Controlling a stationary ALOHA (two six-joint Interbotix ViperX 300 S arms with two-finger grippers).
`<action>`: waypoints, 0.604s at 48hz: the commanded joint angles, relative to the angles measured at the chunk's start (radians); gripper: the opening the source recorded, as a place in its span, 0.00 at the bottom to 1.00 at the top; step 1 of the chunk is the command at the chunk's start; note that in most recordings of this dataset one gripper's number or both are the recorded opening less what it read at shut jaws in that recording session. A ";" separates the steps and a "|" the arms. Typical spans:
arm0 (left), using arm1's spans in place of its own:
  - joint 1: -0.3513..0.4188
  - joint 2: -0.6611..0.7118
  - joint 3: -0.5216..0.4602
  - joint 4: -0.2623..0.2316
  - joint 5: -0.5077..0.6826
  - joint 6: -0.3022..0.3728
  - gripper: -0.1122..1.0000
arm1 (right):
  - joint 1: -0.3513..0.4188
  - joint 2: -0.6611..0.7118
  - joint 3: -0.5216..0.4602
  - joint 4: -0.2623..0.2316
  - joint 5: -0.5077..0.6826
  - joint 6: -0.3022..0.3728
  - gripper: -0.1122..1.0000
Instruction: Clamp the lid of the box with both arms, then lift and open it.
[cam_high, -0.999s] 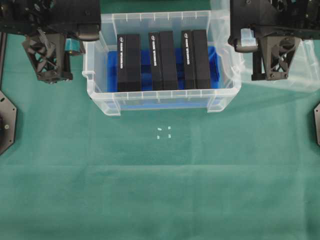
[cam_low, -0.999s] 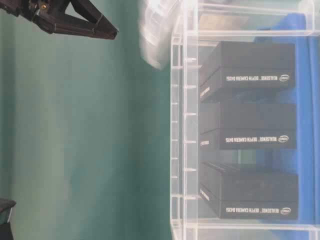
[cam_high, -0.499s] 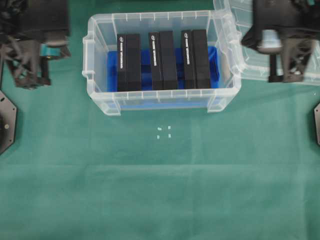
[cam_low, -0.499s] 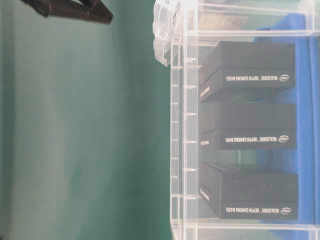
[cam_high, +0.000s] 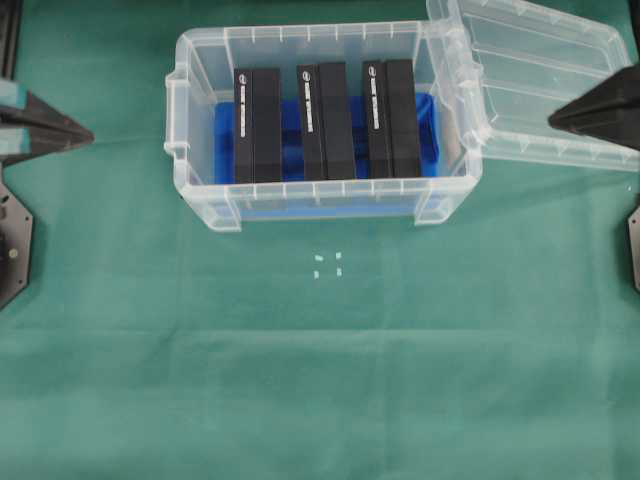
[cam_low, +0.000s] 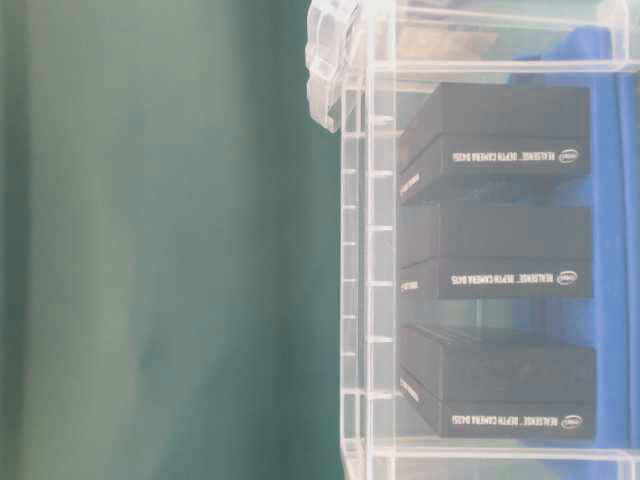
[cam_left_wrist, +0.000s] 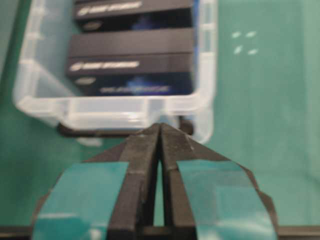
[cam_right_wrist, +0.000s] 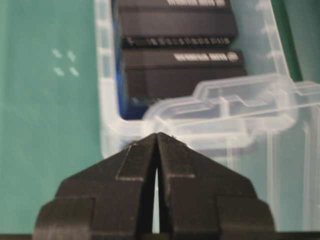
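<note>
The box (cam_high: 200, 110) stands open at the back middle of the green cloth, with three upright black blocks (cam_high: 322, 120) on its blue floor insert. The clear lid (cam_high: 530, 70) lies off the box to the right, its left edge leaning on the box's right rim. My left gripper (cam_high: 88, 133) is shut and empty at the left edge, pointing at the box's left end and well apart from it. My right gripper (cam_high: 553, 120) is shut and empty, its tip over the lid's front rim. The right wrist view shows the lid's rim (cam_right_wrist: 235, 97) just past my right gripper (cam_right_wrist: 157, 134).
Small white marks (cam_high: 328, 265) sit on the cloth in front of the box. Black mounting plates (cam_high: 14, 245) lie at both side edges. In the table-level view the box wall (cam_low: 360, 300), the blocks, the blue insert and the lid's corner (cam_low: 328, 55) show, with no gripper in sight.
Both arms have pulled back outward to the sides, and their wrists have left the overhead view. The lid was set down right of the box and stays there.
</note>
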 joint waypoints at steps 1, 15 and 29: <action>-0.044 -0.032 0.029 -0.003 -0.052 -0.034 0.11 | 0.008 -0.034 0.032 0.052 -0.048 0.000 0.10; -0.175 -0.083 0.149 -0.003 -0.215 -0.141 0.11 | 0.141 -0.115 0.178 0.137 -0.238 -0.002 0.10; -0.305 -0.114 0.270 -0.003 -0.443 -0.164 0.11 | 0.365 -0.092 0.242 0.115 -0.423 -0.006 0.10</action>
